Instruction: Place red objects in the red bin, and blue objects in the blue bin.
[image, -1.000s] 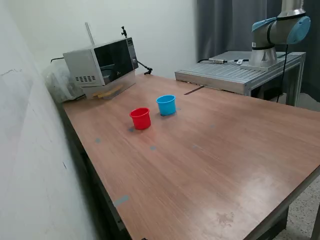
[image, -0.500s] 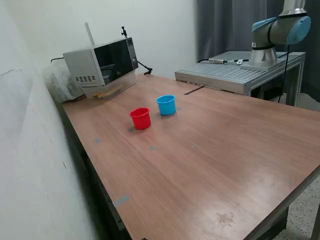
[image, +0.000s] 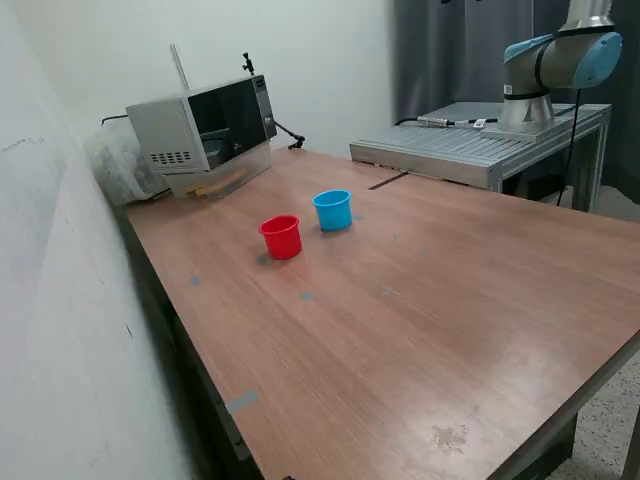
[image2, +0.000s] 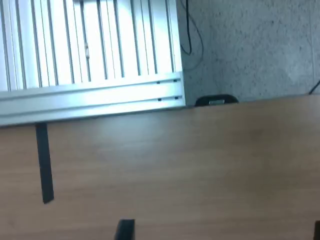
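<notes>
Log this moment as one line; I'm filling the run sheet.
red cup: upright on table | blue cup: upright beside it | cubes: none visible | end effector: fingertips barely visible in wrist view, state unclear

Even indoor light, soft wrist-view blur, glossy tabletop (image: 480, 330)

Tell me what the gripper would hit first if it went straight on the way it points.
Probably the bare wooden table, near the aluminium platform. Only the fingertips show at the frame edge; nothing else lies ahead, though depth is unclear.

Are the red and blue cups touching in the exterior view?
No, a strip of bare table separates the red cup from the blue cup.
</notes>
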